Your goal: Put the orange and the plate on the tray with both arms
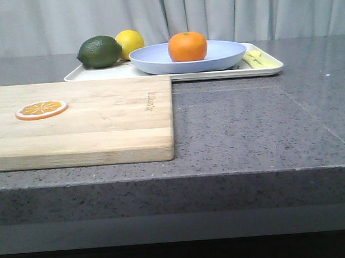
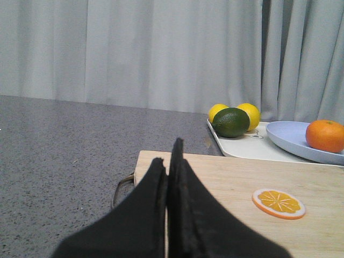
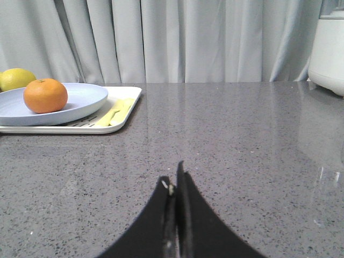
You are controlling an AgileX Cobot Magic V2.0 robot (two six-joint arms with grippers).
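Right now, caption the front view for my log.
Orange on plate on tray; no hand visible.

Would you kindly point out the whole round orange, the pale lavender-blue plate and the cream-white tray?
Whole round orange point(image 1: 187, 46), front view, middle of its skin.
Pale lavender-blue plate point(image 1: 149, 58), front view, left rim.
Cream-white rectangular tray point(image 1: 216, 73), front view, near rim.

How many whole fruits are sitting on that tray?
4: an orange on the plate, and a lime with two lemons behind it, on the tray.
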